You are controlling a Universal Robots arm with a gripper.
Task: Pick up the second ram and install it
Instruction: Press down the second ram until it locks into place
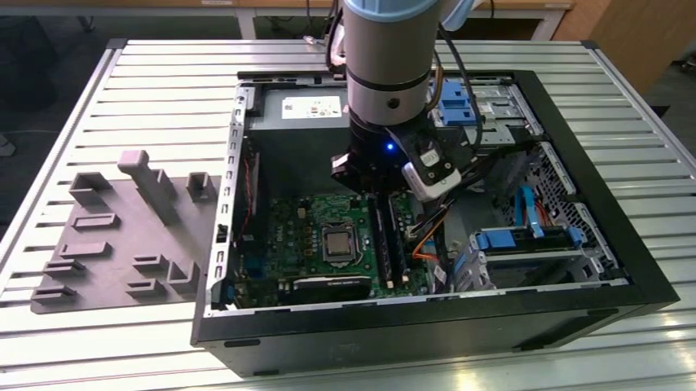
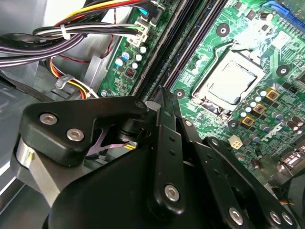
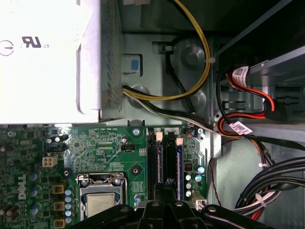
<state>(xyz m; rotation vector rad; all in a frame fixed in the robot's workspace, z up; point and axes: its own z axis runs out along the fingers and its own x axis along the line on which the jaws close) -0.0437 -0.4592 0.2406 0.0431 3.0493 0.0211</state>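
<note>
Grey moulded tray (image 1: 120,236) with raised blocks lies at the left of the exterior view, flat on the slatted metal table (image 1: 163,81) and just beside the open computer case (image 1: 609,269). Inside the case, the green motherboard (image 1: 299,236) covers the floor on the left half, with the processor socket (image 1: 339,243) near its middle. Right of the socket run the long dark memory slots (image 1: 383,240), set near to far.

Over the far end of those slots hangs the robot arm (image 1: 381,73), its gripper (image 2: 162,95) lowered into the case close above the board. In the second wrist view the jaws stand drawn together, tip against tip, over the slots; nothing sits between them.

In the first wrist view the second ram (image 3: 179,164), a narrow blue-green stick, stands on edge in the slot farthest from the socket, just beside the gripper's tips. Whether it is fully seated cannot be told.

Further right, bundled cables (image 3: 276,176) in black, red and yellow run along the case floor. At the right of the exterior view sit blue drive brackets (image 1: 511,238), and another blue bracket (image 1: 455,102) lies at the far side.
</note>
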